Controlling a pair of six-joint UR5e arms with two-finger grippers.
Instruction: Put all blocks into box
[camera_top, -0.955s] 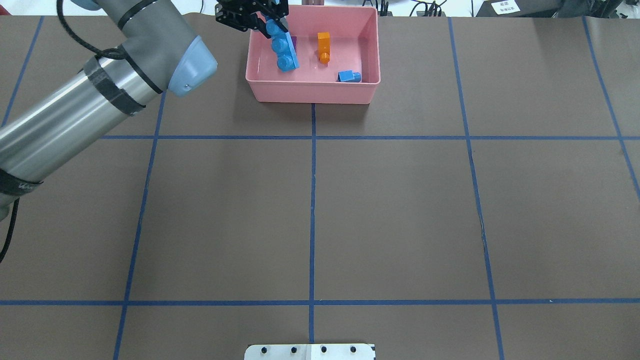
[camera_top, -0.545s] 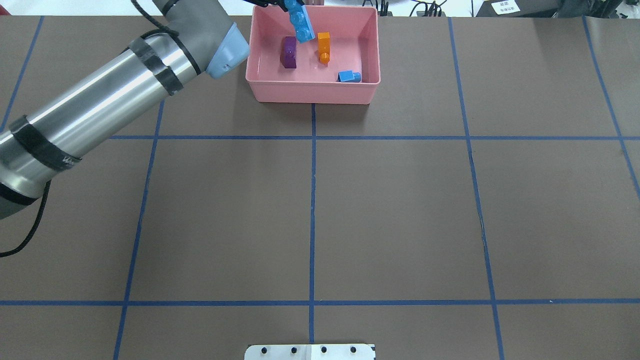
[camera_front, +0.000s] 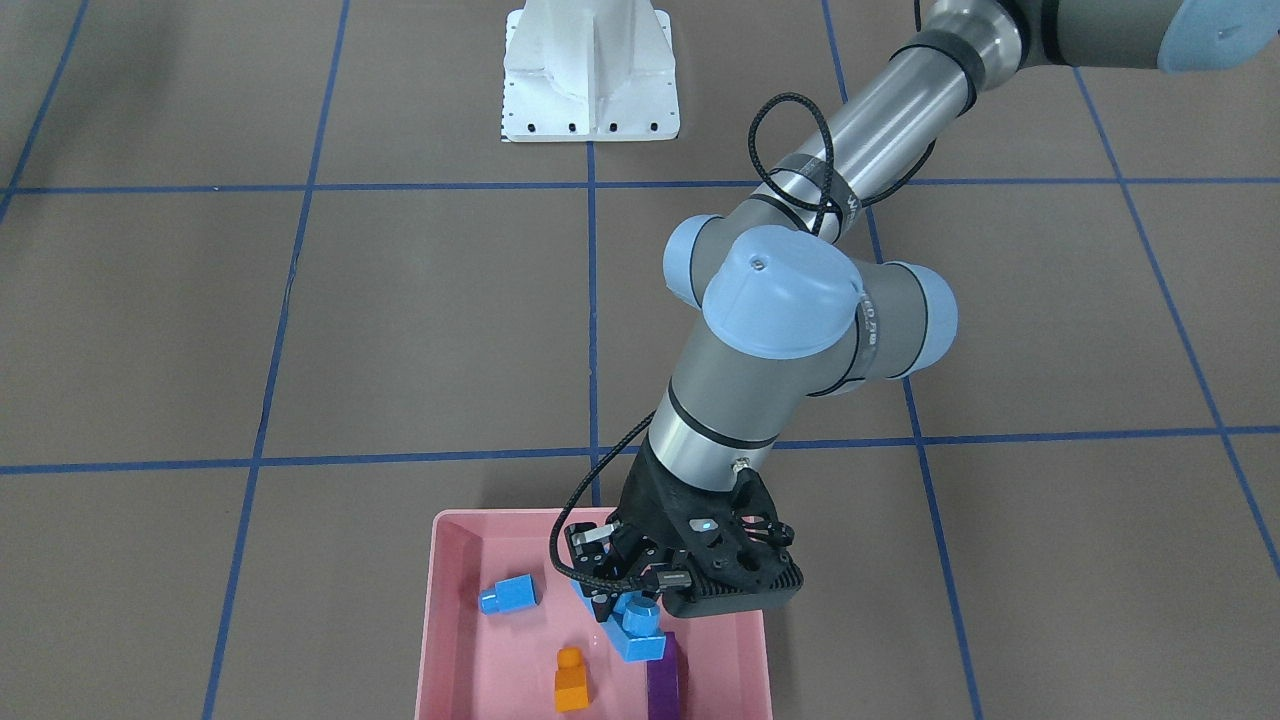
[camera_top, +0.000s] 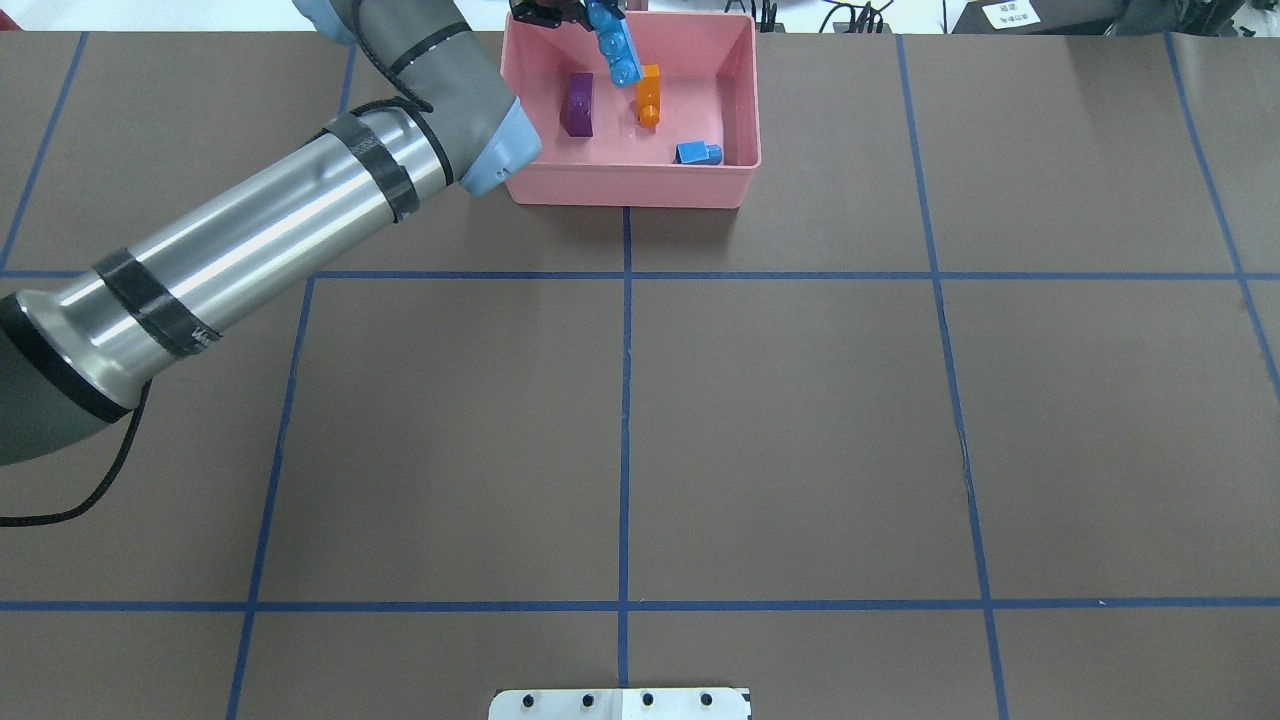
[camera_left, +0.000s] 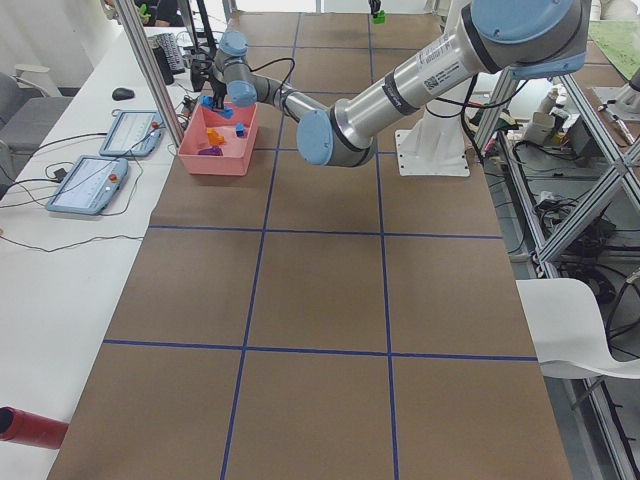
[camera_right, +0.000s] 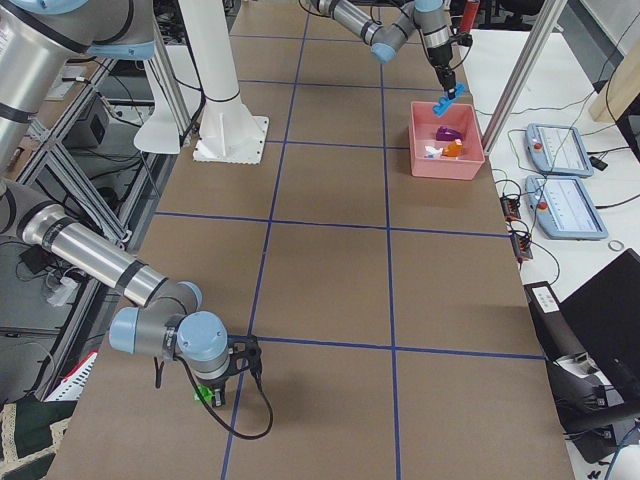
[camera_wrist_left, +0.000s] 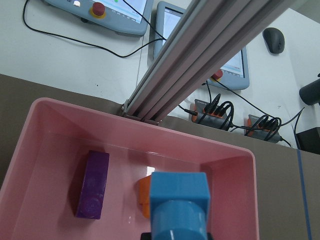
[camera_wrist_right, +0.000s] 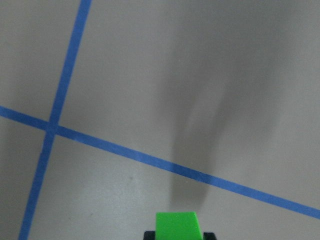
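Note:
The pink box (camera_top: 625, 195) stands at the table's far edge. In it lie the purple brick (camera_top: 577, 103), the orange brick (camera_top: 648, 95) and the small blue brick (camera_top: 697, 153). My left gripper (camera_top: 590, 15) is shut on the long blue brick (camera_top: 615, 45) and holds it tilted over the box, between the purple and orange bricks. The left wrist view shows this brick (camera_wrist_left: 179, 205) above the box floor. My right gripper (camera_wrist_right: 176, 236) is shut on the green brick (camera_wrist_right: 176, 225), low over the bare table far from the box, as the exterior right view (camera_right: 205, 393) shows.
Blue tape lines (camera_top: 625, 400) cross the brown table. The white robot base (camera_front: 590, 70) stands at the near edge. Beyond the box are a metal frame post (camera_wrist_left: 200, 60), control tablets and cables on a white bench.
My left gripper has carried the long blue brick farther and to the right over the box, from above the purple brick towards the orange one. The purple brick is now uncovered.

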